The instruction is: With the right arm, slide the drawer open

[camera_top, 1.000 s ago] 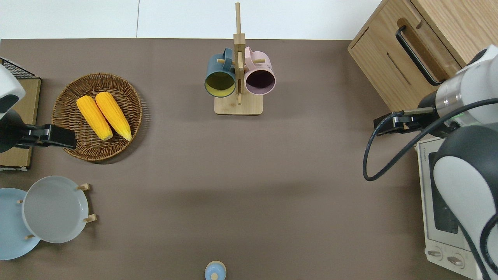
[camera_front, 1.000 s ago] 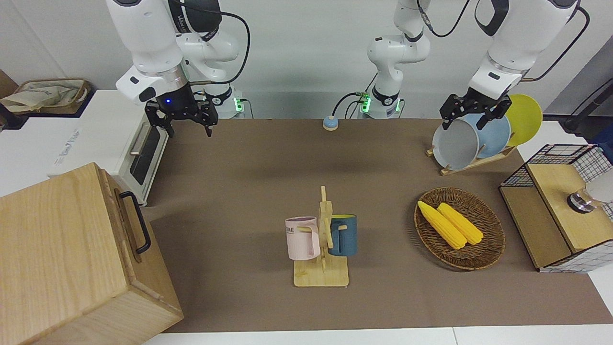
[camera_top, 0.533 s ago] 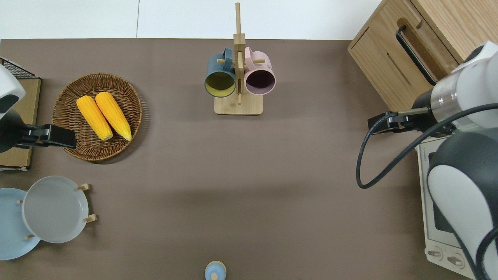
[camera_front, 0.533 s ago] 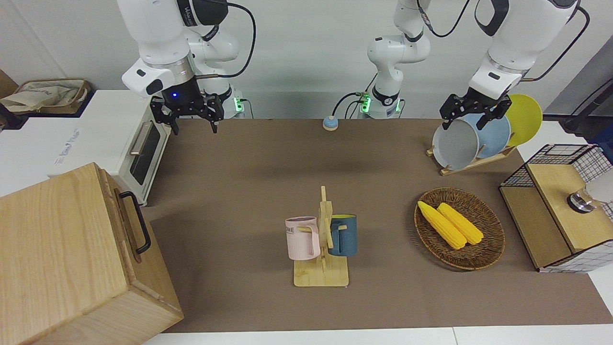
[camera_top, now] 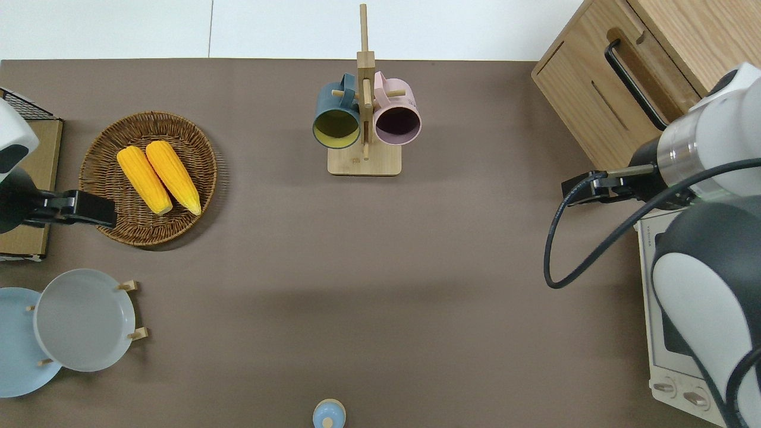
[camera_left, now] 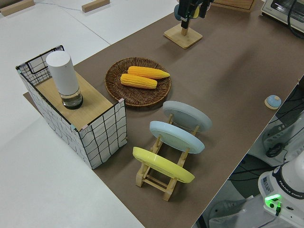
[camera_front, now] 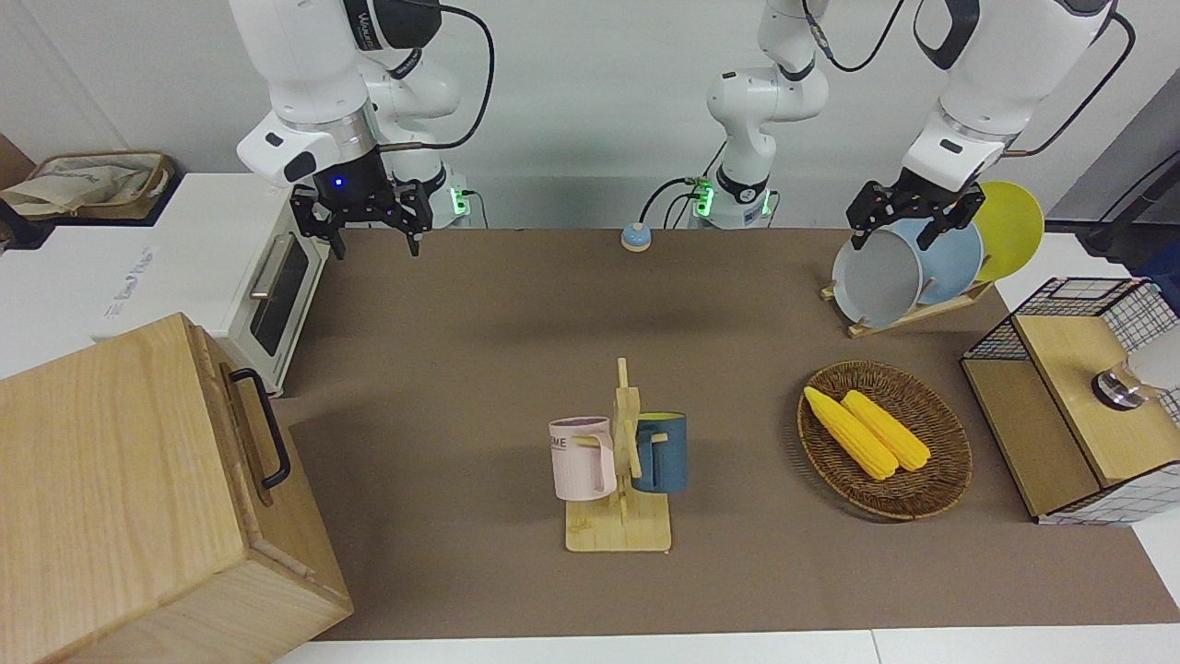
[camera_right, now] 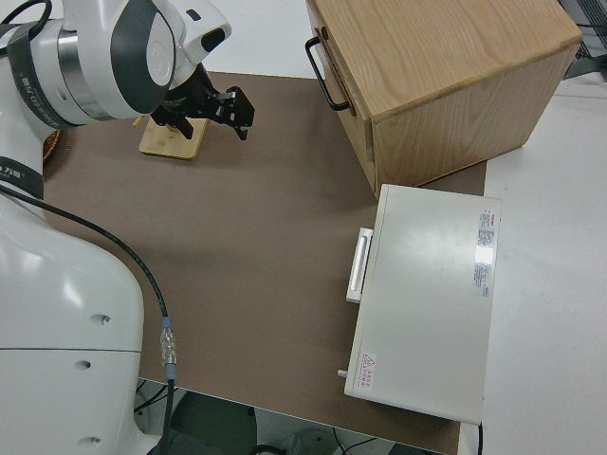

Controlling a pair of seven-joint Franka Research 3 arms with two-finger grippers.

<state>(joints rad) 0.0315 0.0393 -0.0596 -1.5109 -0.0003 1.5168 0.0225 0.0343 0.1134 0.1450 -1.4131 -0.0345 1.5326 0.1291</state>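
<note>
The right gripper (camera_front: 373,242) hung over bare surface (camera_top: 380,267) beside the shut drawer (camera_top: 630,89), jaws spread, gripping nothing. The left arm was parked.

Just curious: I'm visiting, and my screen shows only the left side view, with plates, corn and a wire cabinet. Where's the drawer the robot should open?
Observer: The drawer sits in a big wooden box at the right arm's end of the table, and it is fully shut.
Operator: Is the pincer on its handle?
Observer: No. The right pincer hangs open and empty over the brown mat, apart from the black handle.
</note>
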